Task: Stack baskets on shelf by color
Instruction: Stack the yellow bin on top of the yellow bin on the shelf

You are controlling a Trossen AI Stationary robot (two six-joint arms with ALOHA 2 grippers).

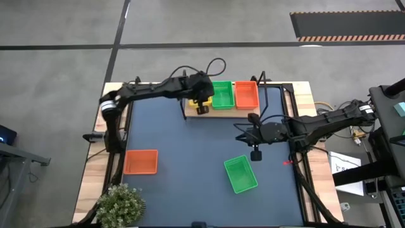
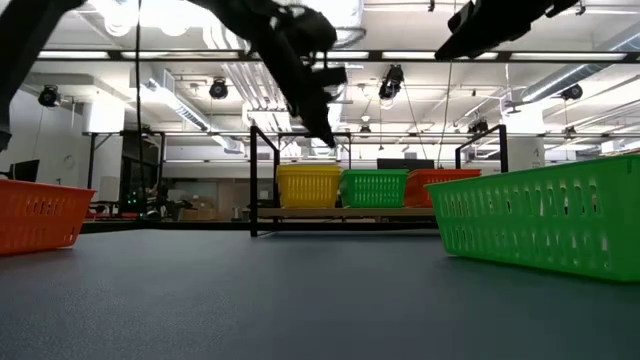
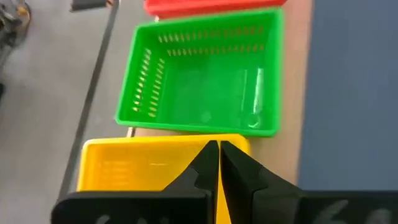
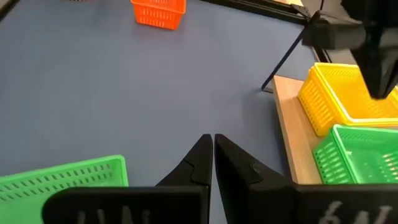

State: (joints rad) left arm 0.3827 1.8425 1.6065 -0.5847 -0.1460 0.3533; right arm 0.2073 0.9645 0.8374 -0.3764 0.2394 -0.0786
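Observation:
On the wooden shelf (image 1: 218,113) at the table's far side stand a yellow basket (image 3: 143,165), a green basket (image 1: 223,94) and a red-orange basket (image 1: 247,94), side by side on their bottoms. My left gripper (image 3: 218,152) hangs shut above the yellow basket's near end, clear of it in the low view (image 2: 325,132). Another red-orange basket (image 1: 140,161) lies on the table near left, another green basket (image 1: 240,173) near right. My right gripper (image 1: 256,153) is shut, holding nothing, above the table just beyond that green basket.
A potted plant (image 1: 120,202) stands at the near left corner. Black posts (image 2: 252,180) rise at the shelf's ends. Bare blue tabletop (image 1: 190,145) lies between the shelf and the two loose baskets.

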